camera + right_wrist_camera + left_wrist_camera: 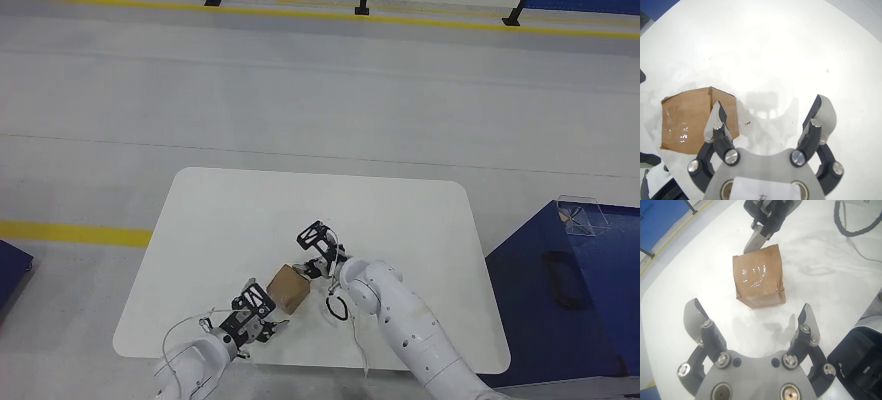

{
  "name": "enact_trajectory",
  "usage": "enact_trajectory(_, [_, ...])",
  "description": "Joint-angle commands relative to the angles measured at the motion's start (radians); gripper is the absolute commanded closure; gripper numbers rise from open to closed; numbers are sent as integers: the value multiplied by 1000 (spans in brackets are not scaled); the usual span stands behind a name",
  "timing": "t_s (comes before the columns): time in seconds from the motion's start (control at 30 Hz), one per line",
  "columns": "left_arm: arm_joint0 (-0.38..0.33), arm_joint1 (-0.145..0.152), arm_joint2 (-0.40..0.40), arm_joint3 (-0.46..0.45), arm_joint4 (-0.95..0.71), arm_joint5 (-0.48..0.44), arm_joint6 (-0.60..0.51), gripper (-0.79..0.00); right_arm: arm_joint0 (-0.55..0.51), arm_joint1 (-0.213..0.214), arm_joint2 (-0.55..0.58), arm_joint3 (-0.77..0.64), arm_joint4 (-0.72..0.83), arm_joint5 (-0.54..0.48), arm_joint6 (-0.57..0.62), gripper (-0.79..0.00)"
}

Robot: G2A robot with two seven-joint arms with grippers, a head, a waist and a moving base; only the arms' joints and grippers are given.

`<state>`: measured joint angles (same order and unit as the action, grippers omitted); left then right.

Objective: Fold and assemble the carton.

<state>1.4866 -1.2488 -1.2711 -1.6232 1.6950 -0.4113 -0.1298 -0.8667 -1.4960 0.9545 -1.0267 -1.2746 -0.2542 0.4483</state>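
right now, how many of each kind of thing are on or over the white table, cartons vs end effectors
carton: 1
end effectors: 2, the left end effector and the right end effector, both open
total: 3

A white table [250,210] with rounded corners sits in the lower middle of the top view, on a pale grey floor [300,100]. A yellow line [420,20] crosses the floor along the top of the frame, with 3 black stand feet [362,10] by it. Another yellow stripe [70,234] comes in from the left edge and meets the table's left side. At the right stands a dark blue cabinet [590,300], near the table, with a clear plastic holder [580,213] on top. The light is bright and even.
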Motion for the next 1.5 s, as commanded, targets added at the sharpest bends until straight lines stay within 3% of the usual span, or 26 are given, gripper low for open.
enact_trajectory(0.0, [-20,-4,19,39,-2,17,10,-785,22,-9,-17,31,8,7,-8,-785])
enact_trajectory(0.13, [-68,-21,75,120,-61,72,35,-785,47,-19,-29,86,23,14,-29,-785])
enact_trajectory(0.2, [-88,-27,101,160,-93,55,70,-785,55,-19,-25,109,26,10,-34,-785])
enact_trajectory(0.5, [-164,-43,131,314,-173,91,158,-785,64,-20,-23,136,19,5,-45,-785])
enact_trajectory(0.57, [-174,-44,134,335,-177,83,169,-671,61,-21,-27,132,17,7,-43,-785])
enact_trajectory(0.63, [-182,-44,138,351,-178,78,185,-385,59,-22,-28,130,13,8,-41,-785])
enact_trajectory(0.73, [-190,-45,143,367,-181,75,202,-314,59,-22,-29,129,7,10,-37,-785])
enact_trajectory(0.77, [-191,-45,143,371,-181,75,207,-123,59,-22,-30,128,5,10,-38,-785])
enact_trajectory(0.8, [-192,-45,144,372,-177,78,212,0,59,-22,-30,128,5,10,-38,-785])
enact_trajectory(1.07, [-160,-39,140,305,-150,101,247,0,61,-12,15,123,18,30,-45,-785])
enact_trajectory(1.17, [-133,-34,142,205,-105,116,164,0,53,7,89,115,54,38,-60,-785])
enact_trajectory(1.27, [-93,-31,141,26,-108,125,-18,0,34,33,182,92,93,22,-71,-785])
enact_trajectory(1.4, [-65,-37,146,-240,-214,157,-409,0,-20,71,303,34,122,-29,-88,-785])
enact_trajectory(1.47, [-100,-46,155,-329,-354,181,-659,0,-55,88,355,-1,136,-63,-90,-785])
